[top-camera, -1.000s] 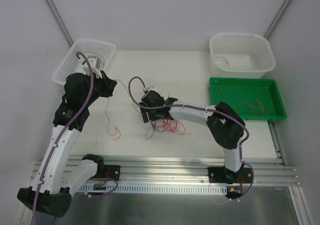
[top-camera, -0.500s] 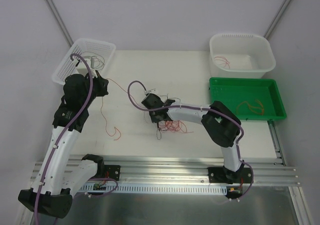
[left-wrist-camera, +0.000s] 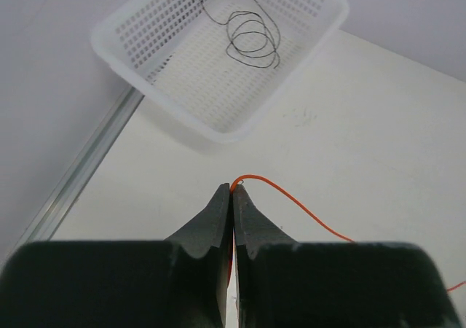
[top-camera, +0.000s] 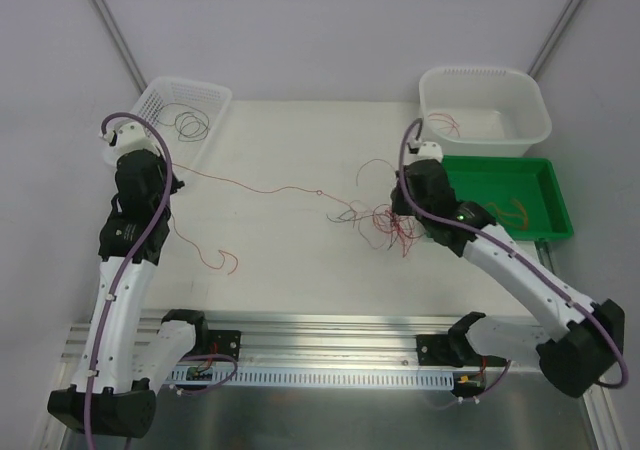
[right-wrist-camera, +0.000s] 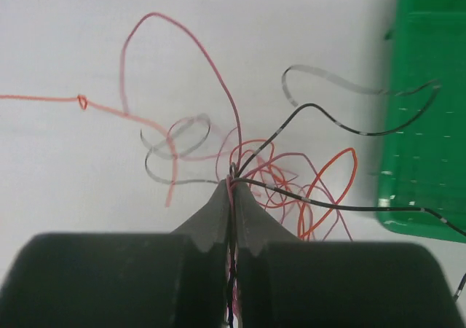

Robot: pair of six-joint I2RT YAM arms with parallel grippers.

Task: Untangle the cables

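The cables are a loose tangle of red, orange and dark wires [top-camera: 383, 222] right of the table's middle. My right gripper [top-camera: 402, 208] is shut on that tangle, with several strands pinched between its fingertips [right-wrist-camera: 233, 184] and loops fanning out beyond them. One orange wire [top-camera: 250, 185] runs taut from the tangle to my left gripper [top-camera: 170, 174], which is shut on it partway along. The wire has a small knot [right-wrist-camera: 82, 102] along it. Its loose red tail [top-camera: 215, 255] curls on the table below the left arm.
A white perforated basket [top-camera: 160, 95] at the back left holds dark coiled wires [left-wrist-camera: 251, 36]. At the back right a white tub [top-camera: 485, 75] holds red wires. Beside my right gripper stands a green tray [top-camera: 490, 165] with orange wires [top-camera: 505, 213] in it.
My right gripper closed on the tangle and carried it right, toward the green tray. The left gripper drew back left with the orange wire, which now stretches between them.
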